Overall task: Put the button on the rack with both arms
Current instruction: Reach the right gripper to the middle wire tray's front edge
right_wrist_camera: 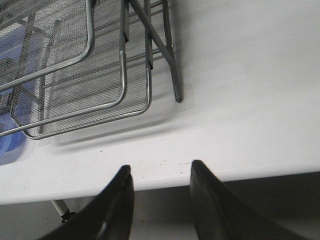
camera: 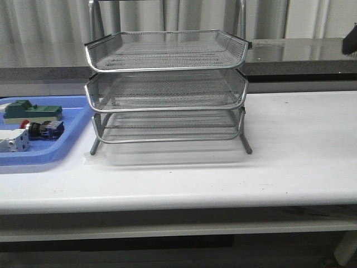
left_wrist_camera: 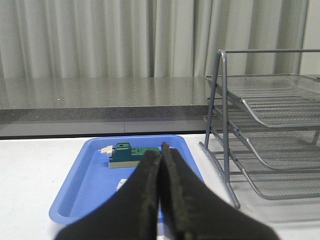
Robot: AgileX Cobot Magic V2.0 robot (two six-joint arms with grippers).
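Observation:
The button [camera: 42, 129], with red cap, black body and blue rear, lies in the blue tray [camera: 67, 148] left of the rack [camera: 167, 68]. The silver three-tier wire rack stands mid-table with all tiers bare. Only the edge of my right gripper shows in the front view. In the left wrist view my left gripper [left_wrist_camera: 161, 156] is shut with nothing in it and points over the blue tray [left_wrist_camera: 90, 175]; its fingers hide the button. My right gripper [right_wrist_camera: 161, 169] stands open and empty above the table's front edge, short of the rack [right_wrist_camera: 122, 75].
A green block [camera: 32, 110] and a white block [camera: 13, 140] share the blue tray with the button. The rack's legs [camera: 246, 146] rest on the white table [camera: 301, 145]. A grey counter and curtains run behind. A dark shape [camera: 350, 40] shows at the right edge.

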